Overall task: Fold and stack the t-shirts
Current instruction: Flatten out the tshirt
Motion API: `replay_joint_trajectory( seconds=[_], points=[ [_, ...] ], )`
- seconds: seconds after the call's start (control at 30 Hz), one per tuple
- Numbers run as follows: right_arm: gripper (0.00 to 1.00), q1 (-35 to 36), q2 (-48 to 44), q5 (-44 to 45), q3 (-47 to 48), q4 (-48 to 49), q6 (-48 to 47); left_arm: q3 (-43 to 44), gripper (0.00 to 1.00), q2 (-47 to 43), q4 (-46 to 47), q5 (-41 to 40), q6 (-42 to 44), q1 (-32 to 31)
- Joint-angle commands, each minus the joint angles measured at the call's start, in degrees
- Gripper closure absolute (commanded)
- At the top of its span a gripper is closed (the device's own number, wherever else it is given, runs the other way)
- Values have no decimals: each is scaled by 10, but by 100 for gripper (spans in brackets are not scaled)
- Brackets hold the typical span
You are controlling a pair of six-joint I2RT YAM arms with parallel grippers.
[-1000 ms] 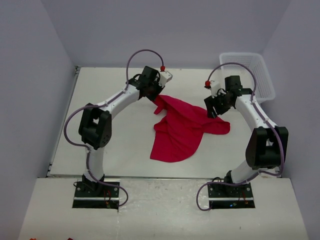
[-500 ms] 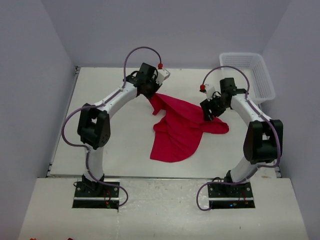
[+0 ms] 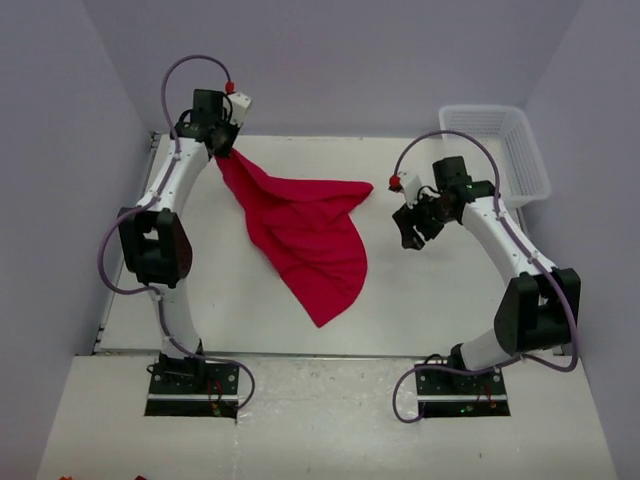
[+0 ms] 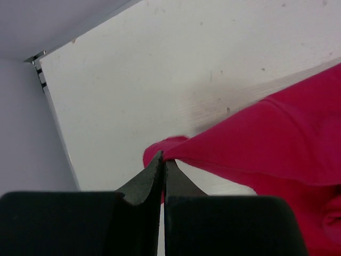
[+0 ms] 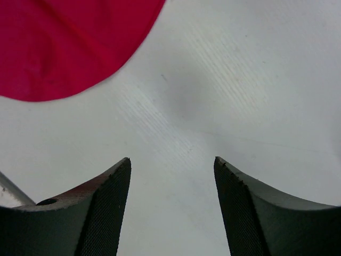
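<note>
No fold is made yet: the red t-shirt [image 3: 305, 235] is gripped at one edge by the clenched left fingers [image 4: 152, 178] and trails unfolded across the bench [image 3: 450, 290]. The right fingers [image 5: 106, 202] are spread, empty, nearby. Folding and stacking remain.

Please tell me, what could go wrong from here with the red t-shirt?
1. The left fingers pinch only a small fold at the edge of the t-shirt, so the cloth might slip out if pulled harder.
2. The right fingers are open over the bare table, beside the cloth and holding nothing. Held at one point, it may bunch instead of spreading flat.
</note>
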Motion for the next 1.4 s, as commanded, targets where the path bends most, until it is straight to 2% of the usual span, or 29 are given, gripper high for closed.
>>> replay_joint_trajectory(
  seconds=[0.0, 0.33, 0.53, 0.8, 1.1, 1.23, 1.37],
  points=[
    [35, 33, -23, -28, -10, -39, 2, -28, 100, -28, 25, -19, 21, 4],
    [32, 137, 41, -76, 23, -38, 80, -88, 100, -51, 56, -34, 23, 47],
    [31, 189, 64, -87, 3, -10, 109, -111, 100, -74, 55, -28, 28, 57],
    [33, 284, 101, -54, 13, 27, 154, -133, 100, -77, 56, -11, 13, 57],
    [36, 400, 199, -17, 101, 36, 221, -152, 100, -71, 62, 8, 7, 57],
    [38, 427, 224, -27, 135, 37, 237, -164, 100, -77, 70, 15, 15, 57],
    [39, 448, 234, -28, 120, 53, 265, -175, 100, -84, 77, 20, 22, 58]
  ],
)
